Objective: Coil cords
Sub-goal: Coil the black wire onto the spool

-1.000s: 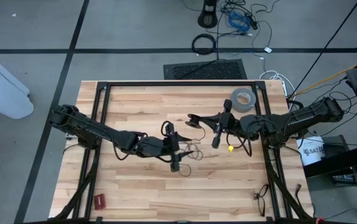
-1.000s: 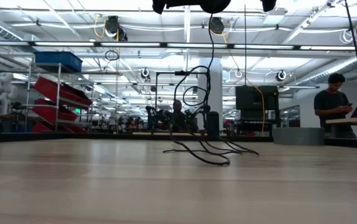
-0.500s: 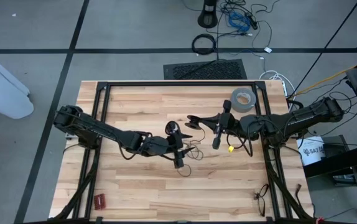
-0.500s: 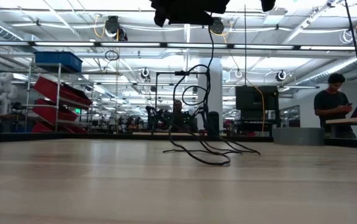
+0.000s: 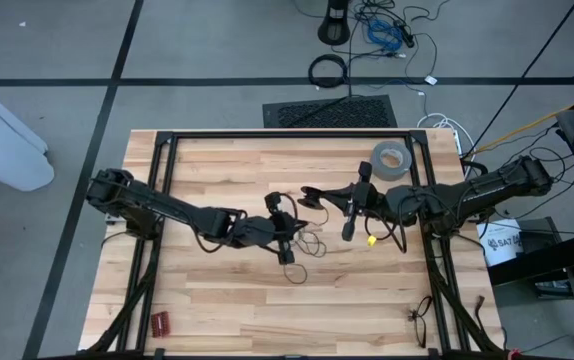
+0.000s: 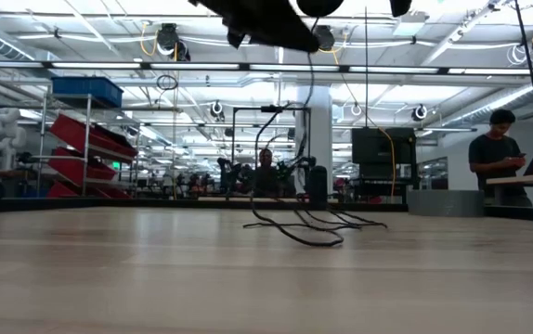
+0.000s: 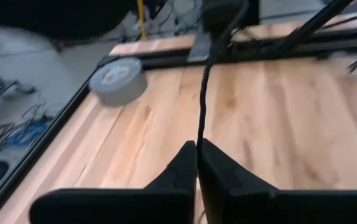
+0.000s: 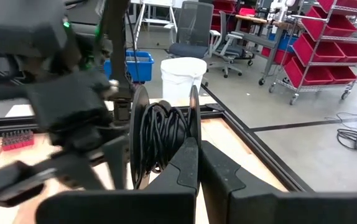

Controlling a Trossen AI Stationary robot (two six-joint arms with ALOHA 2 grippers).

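Currently, working left to right across the table (image 5: 197, 290): the left gripper (image 5: 285, 232) is sitting near the table's middle with its fingers (image 7: 188, 163) pinched together on the cord (image 7: 202, 106), the thin black strand running up from between them toward the far edge. Loose loops of that cord are lying on the bare wood just right of the gripper, with one strand rising off the table toward the grippers in the low view (image 6: 296, 227).

The right gripper (image 5: 310, 195) is hovering right of middle, toward the far edge, fingers closed on a small spool (image 8: 163, 134) wound with black cord. A grey tape roll (image 5: 389, 158) is resting near the far right corner.

Risks, as judged:
- Cord is very thin; it could be slipping out of the left pinch once pulled.
- Slack loops could be snagging on each other and knotting.
- Pulling hard against the spool may be dragging it crooked in the right fingers, or spilling wound turns.
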